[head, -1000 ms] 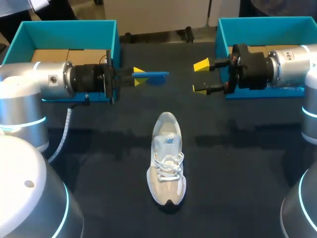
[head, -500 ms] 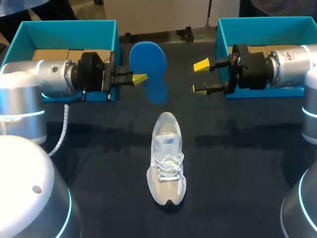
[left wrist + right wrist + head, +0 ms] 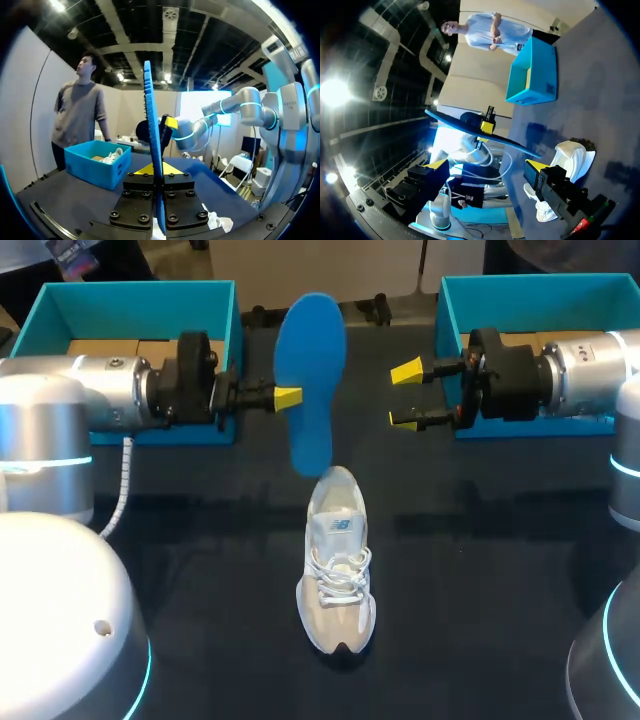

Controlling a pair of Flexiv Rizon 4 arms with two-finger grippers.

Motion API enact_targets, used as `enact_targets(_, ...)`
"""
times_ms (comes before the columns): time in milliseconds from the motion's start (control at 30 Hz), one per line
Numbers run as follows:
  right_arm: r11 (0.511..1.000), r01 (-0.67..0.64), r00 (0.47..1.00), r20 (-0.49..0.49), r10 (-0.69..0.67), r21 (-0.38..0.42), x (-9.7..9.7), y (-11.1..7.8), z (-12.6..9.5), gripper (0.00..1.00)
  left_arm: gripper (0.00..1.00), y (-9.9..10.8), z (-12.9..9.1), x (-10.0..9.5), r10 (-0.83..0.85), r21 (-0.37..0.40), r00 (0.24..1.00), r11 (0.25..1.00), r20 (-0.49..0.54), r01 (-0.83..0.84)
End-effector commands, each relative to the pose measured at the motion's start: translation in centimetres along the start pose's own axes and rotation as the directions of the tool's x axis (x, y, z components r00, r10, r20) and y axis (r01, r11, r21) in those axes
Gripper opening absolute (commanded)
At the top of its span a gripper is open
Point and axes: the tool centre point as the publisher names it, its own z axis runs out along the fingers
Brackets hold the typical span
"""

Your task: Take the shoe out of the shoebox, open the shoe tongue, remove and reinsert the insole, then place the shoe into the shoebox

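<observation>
Since a second ago the insole (image 3: 312, 350) has turned in the left hand (image 3: 285, 398). It was edge-on and level then, showed its broad face half a second ago, and now stands on end with that blue face to the head camera. The left arm has also edged in a little towards the middle of the table, while the right arm has not moved.

At the far left of the dark worktop (image 3: 480, 570) sits the left shoebox (image 3: 130, 300), teal, with brown card showing inside. The left arm lies level in front of it. Its hand is clamped on the insole's edge about midway along its length. In the left wrist view the insole (image 3: 152, 150) runs as a thin blue line straight up between the yellow tips of that hand (image 3: 154, 170).

The insole's lower end sits close to the heel of the shoe (image 3: 337, 560); I cannot tell whether they touch. The shoe is pale with white laces and lies upright in the middle of the worktop. It is outside both boxes, with its toe towards the near edge.

The right hand (image 3: 405, 395) hangs level, facing the left one. Its fingers stand apart with nothing between them. In the right wrist view the right hand (image 3: 485, 165) points at the insole (image 3: 470, 131), with the shoe (image 3: 565, 160) beside it. Behind the right arm is the right shoebox (image 3: 520, 285), also teal.
</observation>
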Motion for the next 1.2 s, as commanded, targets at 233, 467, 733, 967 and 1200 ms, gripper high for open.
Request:
enact_targets(233,1.000,0.000,1.000,0.001,0.000,-0.002,0.0,-0.1,0.1,1.00,0.00,-0.5,0.2,-0.5,-0.214,-0.029,0.977,0.976,0.014,0.215)
enact_targets(467,1.000,0.000,1.000,0.001,0.000,-0.002,0.0,-0.1,0.1,1.00,0.00,-0.6,0.3,-0.6,-0.487,-0.026,0.873,0.873,-0.028,0.486)
enact_targets(733,1.000,0.000,1.000,0.001,0.000,-0.002,0.0,-0.1,0.1,1.00,0.00,-0.6,0.3,-0.6,-0.487,-0.026,0.873,0.873,-0.028,0.486)
enact_targets(967,1.000,0.000,1.000,0.001,0.000,-0.002,0.0,-0.1,0.1,1.00,0.00,-0.2,0.5,-0.7,-0.622,0.021,0.783,0.783,-0.021,0.622)
enact_targets(1200,1.000,0.000,1.000,0.001,0.000,-0.002,0.0,-0.1,0.1,1.00,0.00,-0.2,0.7,-0.4,-0.806,0.006,0.591,0.591,-0.031,0.807)
